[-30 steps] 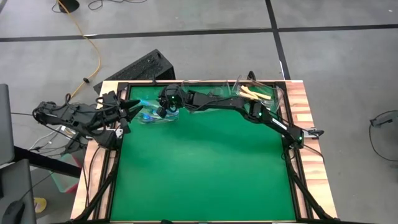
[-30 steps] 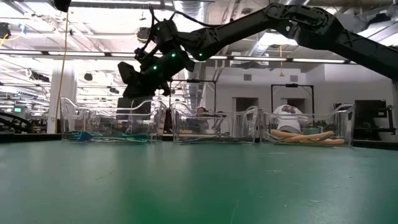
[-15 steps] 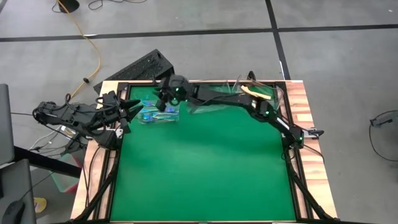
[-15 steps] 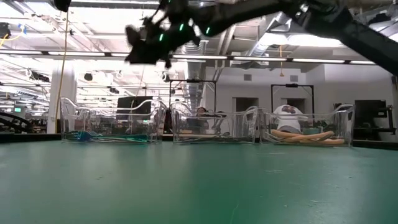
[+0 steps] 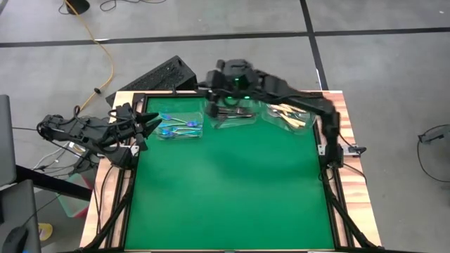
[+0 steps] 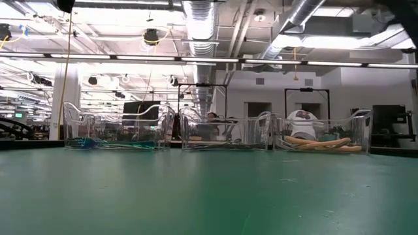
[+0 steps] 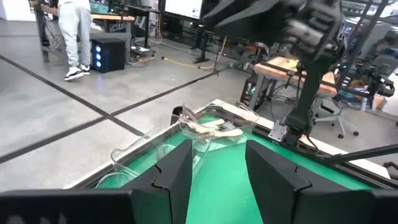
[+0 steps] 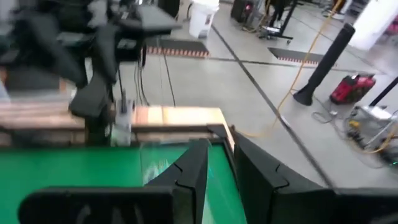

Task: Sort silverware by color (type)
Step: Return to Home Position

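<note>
While blue forks [image 5: 176,128] lie in the left tub [image 5: 197,135], dark forks [image 5: 238,113] in the middle tub [image 5: 253,124] and tan forks [image 5: 288,116] in the right tub [image 5: 308,126], the right jaws hang released above the middle tub; the left jaws, parted, wait beside the left tub.

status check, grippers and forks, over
Left gripper open, empty, parked at left edge. Right gripper open, empty, up above the back tubs. Blue forks in left tub, dark forks middle, tan forks right. No fork loose on the mat.
</note>
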Tool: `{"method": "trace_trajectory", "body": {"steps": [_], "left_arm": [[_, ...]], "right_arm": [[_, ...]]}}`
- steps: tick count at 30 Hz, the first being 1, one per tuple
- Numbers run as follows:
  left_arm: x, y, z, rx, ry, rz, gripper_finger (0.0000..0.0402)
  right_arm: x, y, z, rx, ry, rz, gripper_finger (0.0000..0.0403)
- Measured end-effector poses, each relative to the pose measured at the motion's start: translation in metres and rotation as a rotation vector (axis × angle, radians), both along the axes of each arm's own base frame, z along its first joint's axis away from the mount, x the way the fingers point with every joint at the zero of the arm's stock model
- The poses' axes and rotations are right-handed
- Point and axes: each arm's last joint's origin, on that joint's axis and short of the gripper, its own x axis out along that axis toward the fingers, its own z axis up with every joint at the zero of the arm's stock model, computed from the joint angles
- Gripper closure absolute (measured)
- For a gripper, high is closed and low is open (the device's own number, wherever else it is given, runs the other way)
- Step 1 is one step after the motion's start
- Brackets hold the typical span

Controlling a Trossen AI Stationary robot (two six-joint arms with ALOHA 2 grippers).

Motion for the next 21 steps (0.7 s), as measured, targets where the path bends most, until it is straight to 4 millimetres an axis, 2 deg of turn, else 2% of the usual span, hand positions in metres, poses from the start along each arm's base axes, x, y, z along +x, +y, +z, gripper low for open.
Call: {"method": "trace_trajectory", "body": {"steps": [3, 7, 10, 13, 16, 21], "left_arm": [[0.0, 0.0, 0.0, 0.0, 0.004, -0.016, 0.0269], [0.0, -0.001, -0.003, 0.003, 0.031, -0.035, 0.0269], [0.001, -0.001, -0.004, -0.037, 0.026, -0.032, 0.0269], [0.003, -0.002, -0.002, 0.008, 0.022, -0.063, 0.0269], [0.002, -0.003, 0.0, 0.039, -0.066, -0.091, 0.0269], [-0.018, 0.001, -0.007, 0.053, -0.167, -0.188, 0.0269]], "right_arm": [[-0.032, 0.012, 0.022, -0.068, 0.066, 0.019, 0.03], [-0.082, 0.028, 0.049, 0.003, 0.11, 0.014, 0.03], [-0.114, 0.04, 0.062, 0.014, 0.155, 0.085, 0.0301], [-0.135, 0.05, 0.067, 0.087, 0.179, 0.16, 0.0301], [-0.149, 0.056, 0.073, 0.141, 0.173, 0.254, 0.0301], [-0.161, 0.062, 0.077, 0.16, 0.171, 0.313, 0.0301]]}}
